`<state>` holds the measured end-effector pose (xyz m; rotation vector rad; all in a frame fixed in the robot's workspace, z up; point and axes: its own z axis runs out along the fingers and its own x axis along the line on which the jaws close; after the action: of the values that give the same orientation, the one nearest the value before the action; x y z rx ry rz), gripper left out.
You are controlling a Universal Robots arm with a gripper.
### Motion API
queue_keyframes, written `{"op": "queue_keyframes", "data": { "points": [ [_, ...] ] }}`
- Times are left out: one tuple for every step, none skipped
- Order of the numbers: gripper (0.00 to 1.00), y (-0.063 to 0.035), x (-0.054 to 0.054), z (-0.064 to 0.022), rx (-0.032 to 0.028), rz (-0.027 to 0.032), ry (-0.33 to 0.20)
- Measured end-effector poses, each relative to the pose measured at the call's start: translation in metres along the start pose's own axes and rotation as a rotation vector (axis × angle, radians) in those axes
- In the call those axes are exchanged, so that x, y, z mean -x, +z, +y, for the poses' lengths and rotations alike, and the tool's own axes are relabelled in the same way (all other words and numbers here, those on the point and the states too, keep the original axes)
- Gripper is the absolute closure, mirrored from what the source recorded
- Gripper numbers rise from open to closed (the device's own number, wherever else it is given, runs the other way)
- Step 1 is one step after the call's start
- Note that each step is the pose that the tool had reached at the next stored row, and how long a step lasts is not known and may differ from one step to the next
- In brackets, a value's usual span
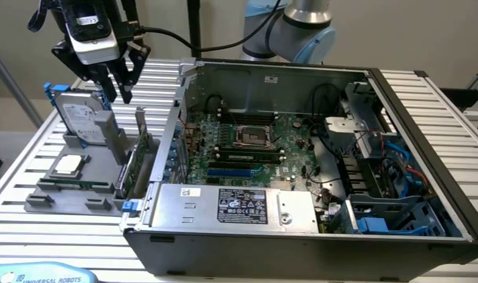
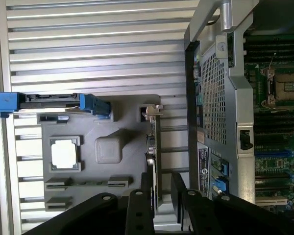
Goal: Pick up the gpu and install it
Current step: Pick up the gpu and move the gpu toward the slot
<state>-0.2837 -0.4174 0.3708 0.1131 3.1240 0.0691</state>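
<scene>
I read the gripper (image 1: 118,97) as open: fingers (image 2: 147,196) parted, nothing held. It hangs above the gpu (image 1: 137,156), one finger to each side of the card's line. The gpu stands on edge in the grey holder tray (image 1: 46,200), just beside the open computer case (image 1: 302,247).

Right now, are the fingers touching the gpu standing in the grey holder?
Apart. The exterior view shows the open fingers hanging above the gpu, with a gap down to its top edge.
</scene>
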Motion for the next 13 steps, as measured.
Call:
{"op": "queue_keyframes", "data": {
  "points": [
    [0.64,0.0000,0.000,0.0000,0.0000,0.0000,0.000],
    [0.58,0.0000,0.000,0.0000,0.0000,0.0000,0.000],
    [0.58,0.0000,0.000,0.0000,0.0000,0.0000,0.000],
    [0.52,0.0001,0.000,0.0000,-0.0002,0.0002,0.000],
    [0.52,0.0009,0.000,0.0000,-0.0001,0.0004,0.000],
    [0.52,0.0025,0.000,-0.0001,0.0000,0.0005,0.000],
    [0.52,0.0043,0.000,-0.0003,-0.0001,0.0005,0.000],
    [0.52,0.0061,-0.001,-0.0005,0.0000,0.0005,0.001],
    [0.52,0.0079,-0.002,-0.0009,0.0000,0.0004,0.001],
    [0.52,0.0098,-0.002,-0.0014,0.0000,0.0004,0.002],
    [0.52,0.0115,-0.003,-0.0020,-0.0001,0.0004,0.003],
    [0.52,0.0132,-0.005,-0.0026,-0.0003,0.0005,0.004],
    [0.52,0.0149,-0.006,-0.0032,-0.0004,0.0005,0.006]
  ]
}}
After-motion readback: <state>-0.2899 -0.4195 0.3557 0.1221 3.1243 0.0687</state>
